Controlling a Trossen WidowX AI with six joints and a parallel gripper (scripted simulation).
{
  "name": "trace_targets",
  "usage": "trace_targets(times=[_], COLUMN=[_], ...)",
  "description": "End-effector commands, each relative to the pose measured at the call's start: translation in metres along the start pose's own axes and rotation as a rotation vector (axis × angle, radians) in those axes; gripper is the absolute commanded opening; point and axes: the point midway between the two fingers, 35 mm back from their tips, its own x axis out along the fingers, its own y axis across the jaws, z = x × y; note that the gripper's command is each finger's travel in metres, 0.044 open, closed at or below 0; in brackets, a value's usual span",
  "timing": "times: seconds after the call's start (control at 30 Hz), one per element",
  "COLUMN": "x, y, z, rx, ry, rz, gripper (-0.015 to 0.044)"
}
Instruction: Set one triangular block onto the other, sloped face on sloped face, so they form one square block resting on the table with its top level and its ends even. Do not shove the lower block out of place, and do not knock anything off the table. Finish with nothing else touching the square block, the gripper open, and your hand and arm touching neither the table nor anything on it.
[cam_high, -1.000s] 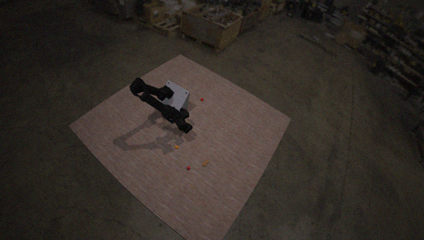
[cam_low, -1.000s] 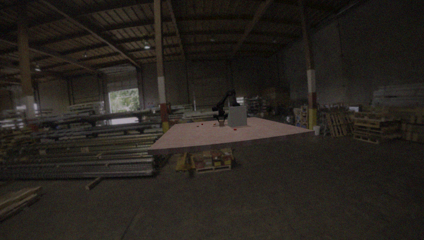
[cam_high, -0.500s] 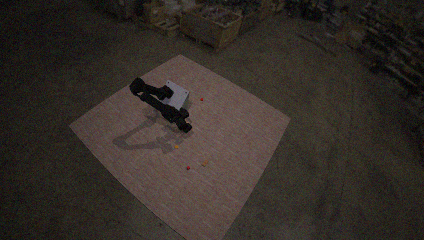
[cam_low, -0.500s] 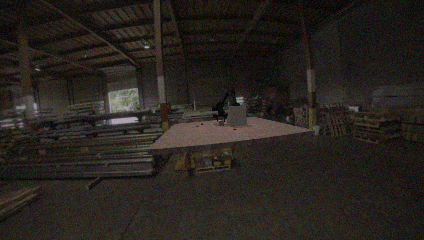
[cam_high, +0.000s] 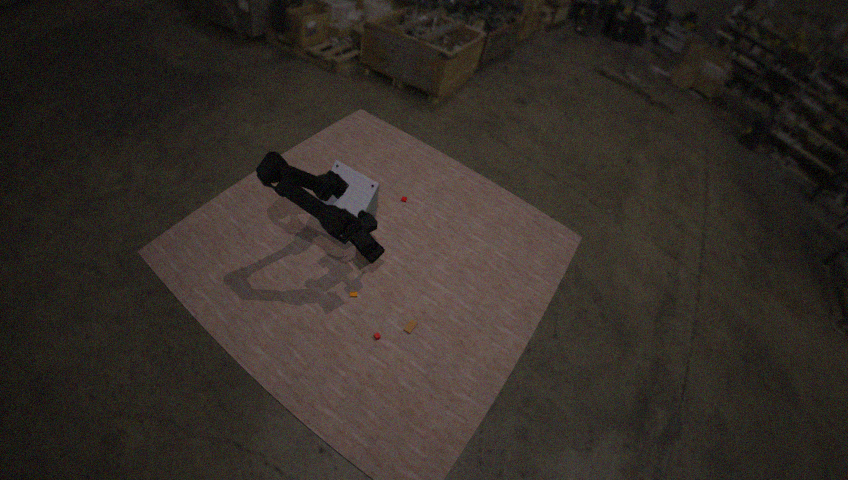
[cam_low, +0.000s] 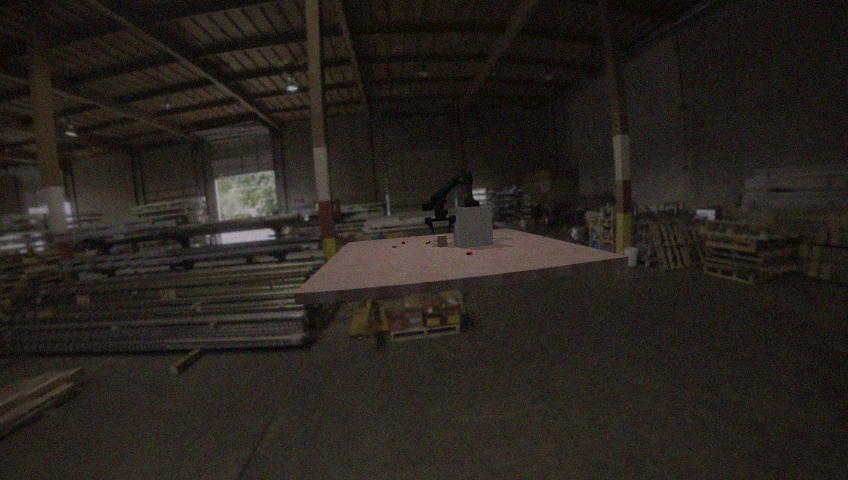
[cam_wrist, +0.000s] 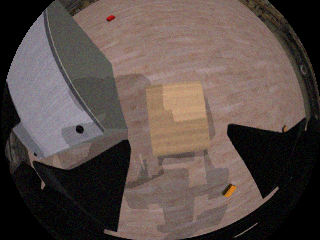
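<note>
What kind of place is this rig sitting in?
Most likely a dim warehouse or storage hall: a timber roof on tall posts, long stock stacked on racks, and pallets along the walls. The arm works on a pink table.

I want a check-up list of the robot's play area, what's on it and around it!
Surface: pinkish wood-grain table, dim light.
Job's things: tan blocks stacked below the gripper; evenness cannot be told.
Clutter: grey box; two red bits; two orange bits.
Grippers: gripper open, holding nothing, above the blocks.
Cables: nothing seen.
Surroundings: dark warehouse, crates, pallets, pillars.
</note>
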Motion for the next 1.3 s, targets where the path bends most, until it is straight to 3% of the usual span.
trace_targets(times=[0.0, 1.27], x=[-0.062, -0.067], y=[0.000, -0.001], z=[-0.002, -0.003], rx=[0.008, 0.008], ry=[0.007, 0.003], rz=[-0.027, -0.036], gripper=[0.0440, 0.0440])
